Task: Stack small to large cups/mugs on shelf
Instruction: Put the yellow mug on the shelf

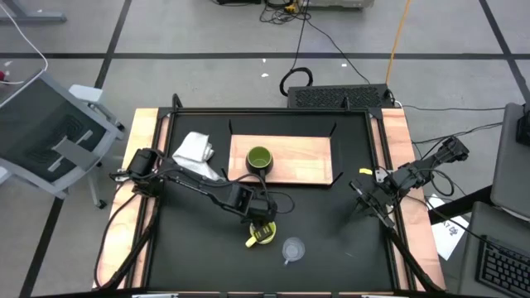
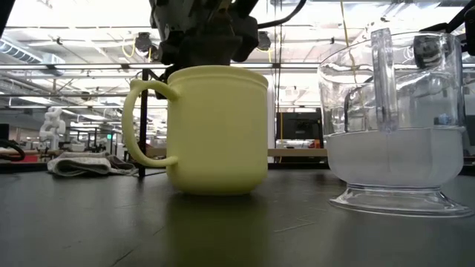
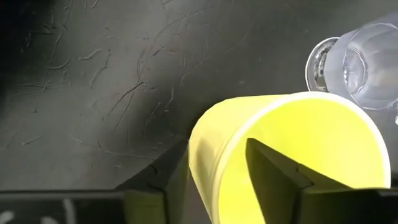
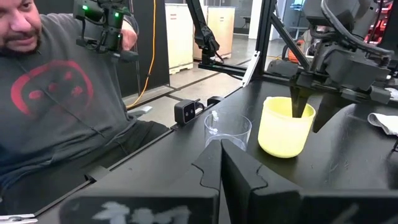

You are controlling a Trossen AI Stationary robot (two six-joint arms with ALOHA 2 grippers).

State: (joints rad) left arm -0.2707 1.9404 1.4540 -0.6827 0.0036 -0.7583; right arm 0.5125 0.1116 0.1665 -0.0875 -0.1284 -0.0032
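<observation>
Straddling the yellow mug's (image 3: 292, 155) rim: left claw (image 3: 217, 174), fingers parted.

Handled mugs: two, namely one dark green ceramic mug (image 1: 259, 158) and one pale yellow mug (image 1: 263, 234). Small clear glass cups (image 1: 293, 247): one. Flat rectangular light-wood shelf boards (image 1: 306, 157): one. Crumpled white cloths (image 1: 195, 150): one. Dark robot arms: two.
</observation>
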